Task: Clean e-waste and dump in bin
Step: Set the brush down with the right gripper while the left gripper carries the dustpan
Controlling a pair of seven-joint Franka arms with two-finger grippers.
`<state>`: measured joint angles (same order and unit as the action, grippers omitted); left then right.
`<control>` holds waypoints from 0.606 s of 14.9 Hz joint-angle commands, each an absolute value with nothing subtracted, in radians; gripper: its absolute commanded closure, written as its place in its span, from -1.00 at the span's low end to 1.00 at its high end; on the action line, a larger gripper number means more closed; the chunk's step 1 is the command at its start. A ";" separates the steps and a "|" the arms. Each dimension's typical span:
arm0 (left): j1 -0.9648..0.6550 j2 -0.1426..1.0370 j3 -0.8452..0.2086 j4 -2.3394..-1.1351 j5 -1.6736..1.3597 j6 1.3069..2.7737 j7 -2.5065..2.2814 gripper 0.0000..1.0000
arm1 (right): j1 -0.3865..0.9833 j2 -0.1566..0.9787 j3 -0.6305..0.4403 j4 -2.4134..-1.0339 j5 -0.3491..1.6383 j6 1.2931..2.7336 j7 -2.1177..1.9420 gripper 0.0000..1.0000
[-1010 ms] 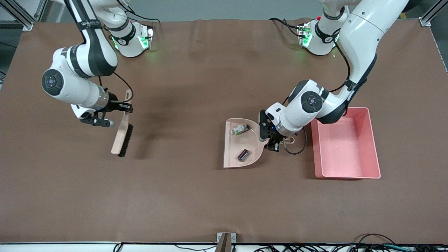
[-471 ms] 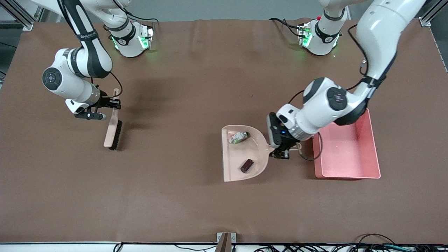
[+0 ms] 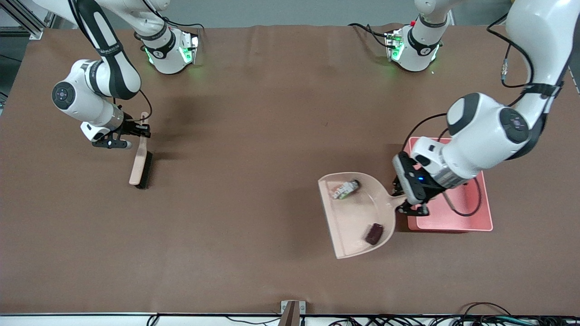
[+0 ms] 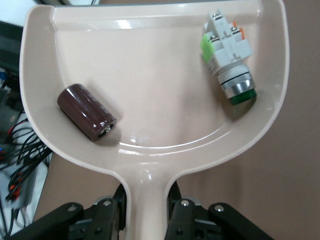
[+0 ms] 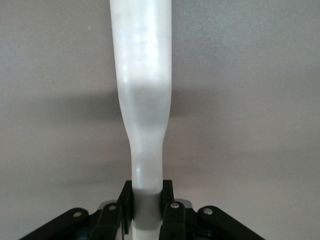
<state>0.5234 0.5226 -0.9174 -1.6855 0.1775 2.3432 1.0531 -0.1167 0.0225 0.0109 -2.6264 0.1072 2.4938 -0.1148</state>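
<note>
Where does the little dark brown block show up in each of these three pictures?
Front view: dark brown block lies in the dustpan, at its end nearer the camera.
Left wrist view: same block in the dustpan.
Right wrist view: not in it.
Shared landmark: the dustpan, held by the left gripper.

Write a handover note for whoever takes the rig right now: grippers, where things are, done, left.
Left gripper: shut on the dustpan handle, holding it in the air beside the pink bin.
Right gripper: shut on the brush handle, toward the right arm's end of the table; that arm waits.
E-waste: white and green piece and dark block both lie in the dustpan.
Done: both pieces are in the pan.
Left: carry the pan over the bin and tip both pieces in.
</note>
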 commanded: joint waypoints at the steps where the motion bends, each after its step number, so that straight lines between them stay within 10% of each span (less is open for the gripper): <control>1: 0.597 0.474 -0.946 -1.670 0.160 2.271 1.051 1.00 | -0.147 -0.023 0.031 -2.660 0.098 2.505 -0.127 0.23; 3: 0.641 0.459 -0.945 -1.667 0.158 2.202 1.065 1.00 | -0.147 -0.020 0.031 -2.658 0.098 2.508 -0.127 0.12; 7: 0.696 0.411 -0.869 -1.651 0.129 2.088 1.211 1.00 | -0.146 -0.020 0.032 -2.634 0.098 2.496 -0.124 -0.83; 9: 0.706 0.391 -0.793 -1.652 0.083 2.072 1.340 1.00 | -0.147 -0.021 0.032 -2.614 0.100 2.503 -0.112 -1.00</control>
<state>0.6977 0.4388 -0.8535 -1.6508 0.1381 2.1025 1.2325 -0.1205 0.0157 0.0127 -2.6135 0.1069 2.5028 -0.1161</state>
